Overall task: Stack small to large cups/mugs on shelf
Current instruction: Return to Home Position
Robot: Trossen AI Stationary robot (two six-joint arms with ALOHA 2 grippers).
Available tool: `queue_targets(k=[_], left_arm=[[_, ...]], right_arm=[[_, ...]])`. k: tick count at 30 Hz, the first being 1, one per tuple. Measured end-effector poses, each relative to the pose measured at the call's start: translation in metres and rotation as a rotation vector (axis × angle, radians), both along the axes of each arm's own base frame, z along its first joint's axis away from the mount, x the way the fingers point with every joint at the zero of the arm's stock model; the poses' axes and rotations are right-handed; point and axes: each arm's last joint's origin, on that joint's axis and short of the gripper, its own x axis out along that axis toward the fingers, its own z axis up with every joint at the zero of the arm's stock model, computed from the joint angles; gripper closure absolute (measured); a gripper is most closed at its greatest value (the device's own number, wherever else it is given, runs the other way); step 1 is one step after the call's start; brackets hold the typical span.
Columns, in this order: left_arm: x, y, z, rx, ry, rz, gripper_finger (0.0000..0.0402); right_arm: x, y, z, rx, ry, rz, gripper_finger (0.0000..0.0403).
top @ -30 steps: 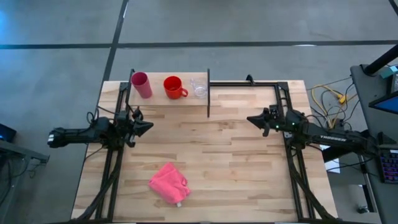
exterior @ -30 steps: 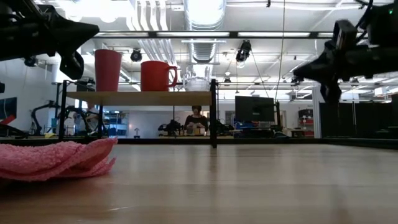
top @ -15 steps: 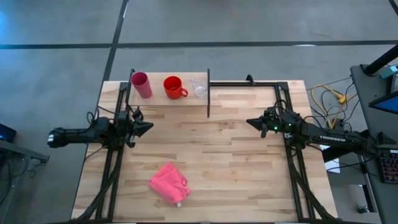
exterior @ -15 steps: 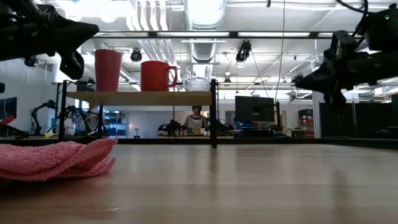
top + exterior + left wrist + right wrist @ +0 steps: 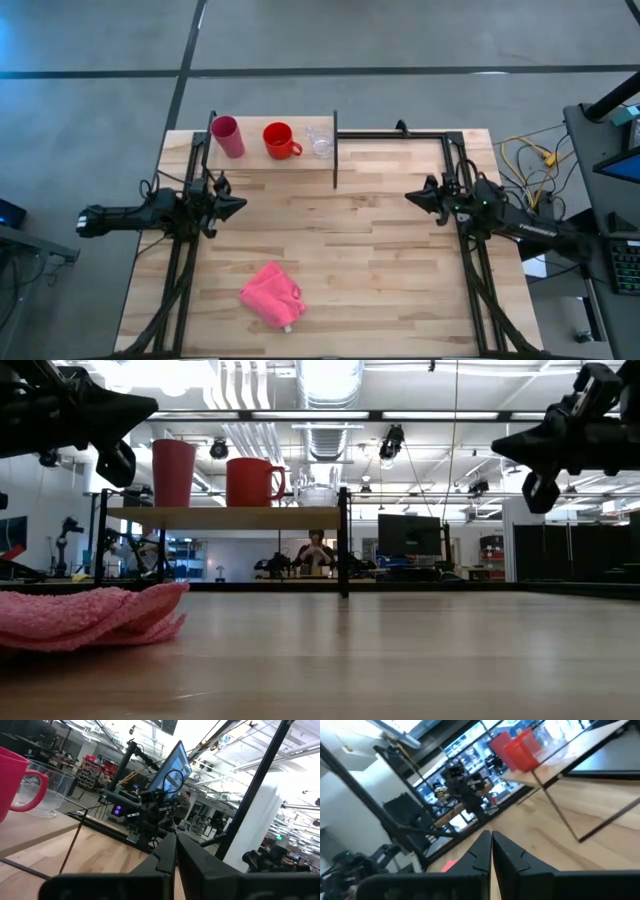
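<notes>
On the raised wooden shelf (image 5: 270, 165) at the table's far left stand, side by side, a tall pink-red tumbler (image 5: 227, 136), a squat red mug (image 5: 279, 140) with a handle, and a small clear cup (image 5: 320, 139). They also show in the low view: the tumbler (image 5: 173, 472), the mug (image 5: 250, 481), the clear cup (image 5: 316, 493). My left gripper (image 5: 238, 204) is shut and empty at the table's left edge, in front of the shelf. My right gripper (image 5: 412, 196) is shut and empty near the table's right edge, above the tabletop.
A crumpled pink cloth (image 5: 271, 294) lies on the tabletop near the front left. Black posts (image 5: 334, 150) hold up the shelf. Black frame rails (image 5: 470, 270) run along the left and right sides. A person shows in the room beyond the table (image 5: 316, 548).
My right gripper has drawn back toward the table's right edge and risen a little, staying shut. The cups and the cloth have kept still.
</notes>
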Motion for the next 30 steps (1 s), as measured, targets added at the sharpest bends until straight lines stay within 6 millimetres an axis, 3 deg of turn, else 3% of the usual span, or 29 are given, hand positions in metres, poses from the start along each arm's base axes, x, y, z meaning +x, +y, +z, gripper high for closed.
queue_targets(k=[14, 20, 30], left_arm=[[0.001, 0.0, -0.001, 0.006, 0.009, -0.001, 0.0401], [0.001, 0.0, -0.001, 0.006, 0.011, 0.0, 0.0401], [0.001, 0.0, -0.001, 0.006, 0.014, -0.001, 0.0401]], right_arm=[[0.002, -0.002, -0.013, 0.038, 0.145, -0.06, 0.0394], [0.004, -0.003, -0.017, 0.128, 0.173, -0.048, 0.0394], [0.005, -0.003, -0.018, 0.12, 0.194, -0.043, 0.0394]])
